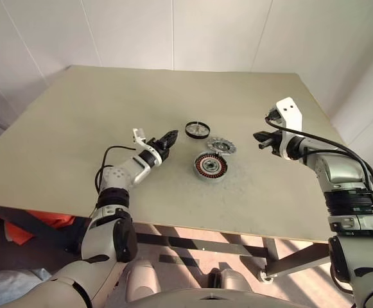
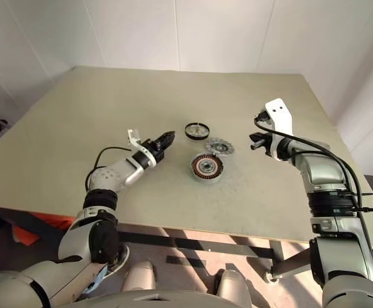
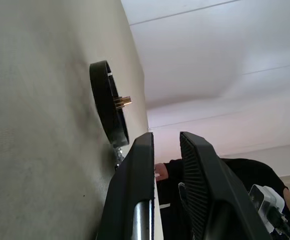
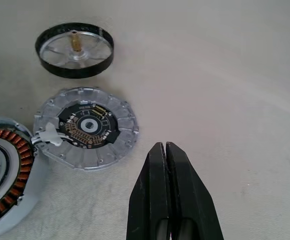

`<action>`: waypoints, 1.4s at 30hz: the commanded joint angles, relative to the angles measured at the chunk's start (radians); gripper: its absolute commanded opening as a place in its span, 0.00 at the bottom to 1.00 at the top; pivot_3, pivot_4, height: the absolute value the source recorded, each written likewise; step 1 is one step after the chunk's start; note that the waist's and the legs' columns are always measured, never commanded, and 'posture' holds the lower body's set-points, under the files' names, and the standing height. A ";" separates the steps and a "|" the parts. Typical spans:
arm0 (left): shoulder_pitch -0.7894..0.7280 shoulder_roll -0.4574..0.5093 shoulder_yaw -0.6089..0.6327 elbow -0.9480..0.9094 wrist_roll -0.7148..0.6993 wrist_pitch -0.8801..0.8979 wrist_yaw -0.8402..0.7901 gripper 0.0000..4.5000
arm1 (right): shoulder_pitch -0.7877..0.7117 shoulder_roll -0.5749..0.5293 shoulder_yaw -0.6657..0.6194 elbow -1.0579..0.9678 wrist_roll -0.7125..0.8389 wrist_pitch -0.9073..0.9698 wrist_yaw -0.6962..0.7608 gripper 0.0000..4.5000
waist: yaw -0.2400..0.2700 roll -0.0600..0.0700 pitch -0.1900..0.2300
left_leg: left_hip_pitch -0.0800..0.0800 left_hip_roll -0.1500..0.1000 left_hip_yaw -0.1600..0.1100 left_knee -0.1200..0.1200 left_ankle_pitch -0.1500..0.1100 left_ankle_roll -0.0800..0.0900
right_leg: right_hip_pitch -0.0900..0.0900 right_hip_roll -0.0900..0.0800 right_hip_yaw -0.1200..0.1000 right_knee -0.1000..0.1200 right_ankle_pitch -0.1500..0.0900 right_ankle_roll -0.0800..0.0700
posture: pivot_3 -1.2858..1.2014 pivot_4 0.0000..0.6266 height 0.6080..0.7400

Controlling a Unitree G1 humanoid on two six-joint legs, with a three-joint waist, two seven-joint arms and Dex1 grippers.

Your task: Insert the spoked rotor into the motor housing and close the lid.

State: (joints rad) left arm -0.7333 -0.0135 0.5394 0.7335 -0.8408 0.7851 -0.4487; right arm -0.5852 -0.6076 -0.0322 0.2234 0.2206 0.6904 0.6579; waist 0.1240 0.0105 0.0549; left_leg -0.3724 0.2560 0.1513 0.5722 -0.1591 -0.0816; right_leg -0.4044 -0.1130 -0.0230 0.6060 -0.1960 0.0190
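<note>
Three parts lie close together mid-table. The spoked rotor [image 1: 198, 129], black-rimmed with a brass shaft pointing up, is farthest back. The lid [image 1: 221, 145], a grey slotted disc with a dark circuit centre, lies just right of and nearer than it. The motor housing [image 1: 210, 166], with copper windings showing, is nearest. My left gripper [image 1: 169, 138] hovers low, left of the rotor, and points toward it. Its fingers [image 3: 137, 170] stand slightly apart with nothing between them. My right gripper [image 4: 164, 145] is shut and empty. It hangs above the table to the right of the lid [image 4: 86, 128].
The beige table [image 1: 77, 128] is bare around the parts, and its right edge [image 1: 314, 102] lies beyond my right arm. White walls stand behind it. A black cable [image 1: 112, 154] loops off my left forearm above the table.
</note>
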 commanded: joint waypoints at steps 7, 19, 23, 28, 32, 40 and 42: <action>0.006 0.014 0.002 -0.051 -0.016 -0.015 -0.001 0.19 | -0.045 0.022 -0.005 -0.034 0.008 -0.006 0.004 0.00 | 0.001 0.000 0.000 | 0.000 0.000 0.000 0.000 0.000 0.000 | 0.000 0.000 0.000 0.000 0.000 0.000 | 0.52 0.00 1.00; -0.041 0.032 -0.200 -0.066 0.243 -0.251 0.021 0.19 | -0.077 0.057 0.004 0.011 0.012 -0.015 0.018 0.00 | 0.001 0.000 0.000 | 0.000 0.000 0.000 0.000 0.000 0.000 | 0.000 0.000 0.000 0.000 0.000 0.000 | 0.52 0.00 1.00; -0.103 0.023 -0.332 -0.002 0.417 -0.407 0.050 0.19 | -0.152 0.125 0.033 0.146 -0.011 -0.090 0.034 0.00 | 0.000 0.000 0.000 | 0.000 0.000 0.000 0.000 0.000 0.000 | 0.000 0.000 0.000 0.000 0.000 0.000 | 0.52 0.00 1.00; -0.274 0.008 -0.343 0.245 0.491 -0.550 0.068 0.19 | -0.254 0.211 0.077 0.341 -0.059 -0.206 0.041 0.00 | 0.000 0.000 0.000 | -0.001 0.000 0.000 0.000 0.000 -0.001 | -0.001 0.000 0.000 0.000 0.000 0.000 | 0.52 0.00 1.00; -0.365 0.010 -0.343 0.413 0.538 -0.603 0.095 0.19 | -0.292 0.238 0.073 0.396 -0.066 -0.245 0.049 0.00 | 0.001 0.000 0.000 | -0.005 0.000 0.000 0.000 0.002 -0.004 | -0.004 0.000 -0.001 0.000 0.000 0.000 | 0.52 0.00 1.00; -0.405 -0.001 -0.325 0.525 0.575 -0.653 0.126 0.19 | -0.292 0.215 0.057 0.404 -0.068 -0.258 0.048 0.00 | 0.006 0.000 0.000 | -0.007 0.000 -0.001 0.001 0.001 -0.002 | -0.004 -0.001 -0.002 0.000 0.000 0.000 | 0.52 0.00 1.00; -0.412 -0.013 -0.317 0.540 0.578 -0.654 0.130 0.19 | -0.292 0.206 0.051 0.392 -0.063 -0.252 0.045 0.00 | 0.007 0.000 0.000 | -0.007 0.000 -0.001 0.001 0.001 -0.002 | -0.004 -0.001 -0.002 0.000 0.000 0.000 | 0.52 0.00 1.00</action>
State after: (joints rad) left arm -1.1002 -0.0167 0.2119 1.2794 -0.2687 0.1557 -0.3212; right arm -0.8486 -0.3874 0.0487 0.6512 0.1557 0.4532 0.7030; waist 0.1310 0.0104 0.0551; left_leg -0.3791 0.2557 0.1506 0.5740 -0.1579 -0.0838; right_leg -0.4080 -0.1141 -0.0248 0.6058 -0.1960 0.0192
